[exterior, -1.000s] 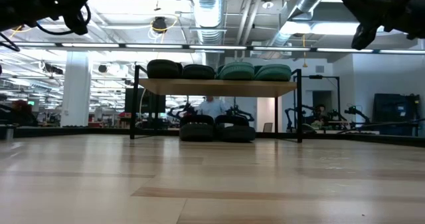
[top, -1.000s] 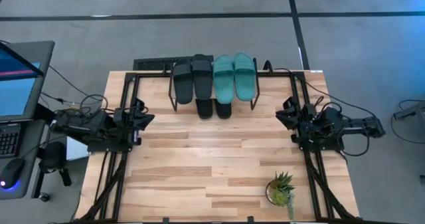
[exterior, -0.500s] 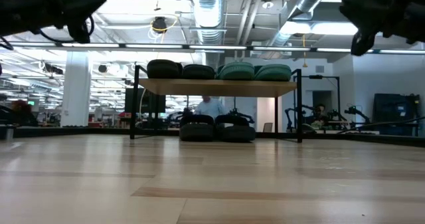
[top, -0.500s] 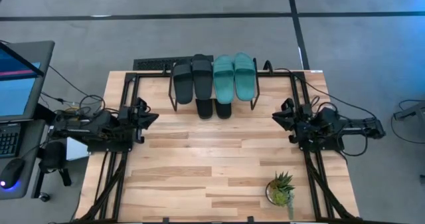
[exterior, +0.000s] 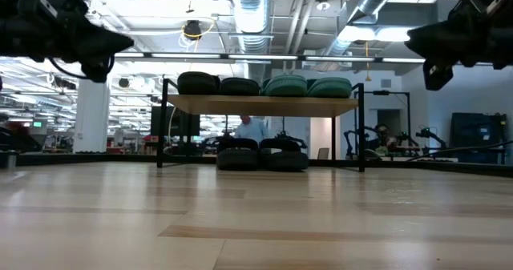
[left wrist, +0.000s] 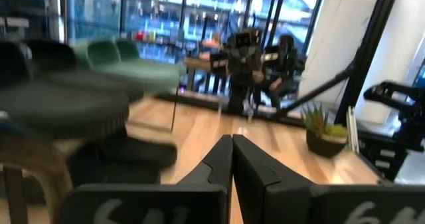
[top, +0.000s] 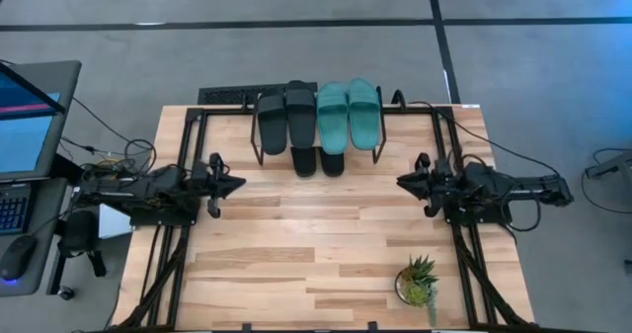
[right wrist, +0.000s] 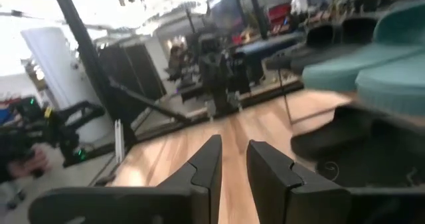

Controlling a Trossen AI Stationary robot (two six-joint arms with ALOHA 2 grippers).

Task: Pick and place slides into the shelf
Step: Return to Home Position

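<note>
**Retreat to rest, shelf filled**

Four slides [top: 331,116], two black and two teal, are carried on the shelf [exterior: 260,105]. Two black slides [top: 319,161] are lodged beneath it. The left gripper [top: 235,184] is held with fingers together on nothing, the right gripper [top: 403,181] with fingers apparently a little apart. Both are raised, well apart from the shelf. The withdrawal is best made level and slow, with the potted plant [top: 418,281] avoided.

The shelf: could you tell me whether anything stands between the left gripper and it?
Nothing visible does: only bare tabletop lies between the left gripper and the shelf, which holds the slides.
</note>
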